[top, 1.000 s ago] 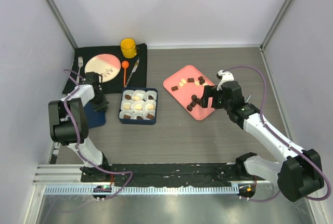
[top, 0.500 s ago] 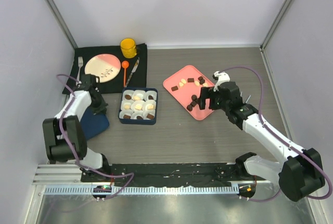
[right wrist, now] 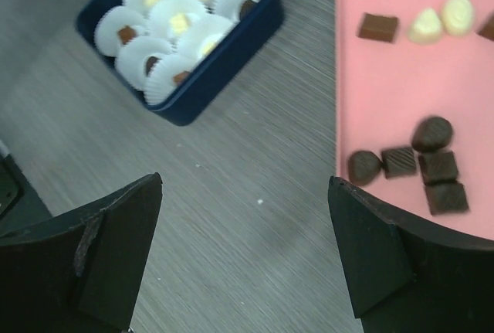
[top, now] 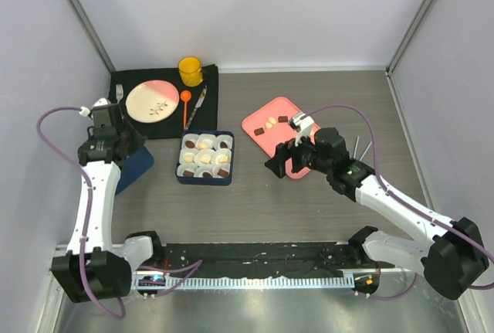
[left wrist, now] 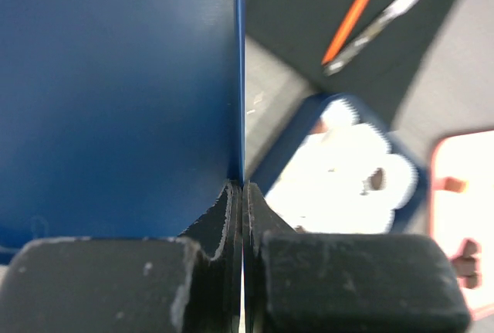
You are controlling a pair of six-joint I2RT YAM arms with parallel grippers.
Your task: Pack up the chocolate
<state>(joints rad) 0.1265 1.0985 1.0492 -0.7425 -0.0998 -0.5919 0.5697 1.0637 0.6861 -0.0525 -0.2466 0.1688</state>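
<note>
Grey wood-grain table point(top: 255, 209) fills the space between plain white walls. At its far left lies a black mat point(top: 166, 78) with a plate point(top: 152, 100), a yellow cup point(top: 190, 70), a fork point(top: 119, 95), an orange spoon point(top: 185, 103) and a knife point(top: 197, 106). Just in front of the mat sits a dark blue box point(top: 205, 181) lined with white paper cups point(right wrist: 176, 20). To its right, apart from it, lies a pink tray point(top: 258, 126).

Chocolate pieces point(right wrist: 423, 167) are in two places. Several sit inside the cups in the box, though the glare makes it hard to say whether every cup is filled. The others lie loose on the tray: a cluster of dark ones near its front edge, with two brown squares and two cream ones farther back.

At the left edge of the table, the left gripper point(left wrist: 242, 194) has its jaws pressed together on the rim of a flat blue lid point(left wrist: 116, 93), which is tilted up off the table. The right gripper point(right wrist: 245, 194) hovers over bare table between box and tray, with its jaws spread wide and nothing in them.
</note>
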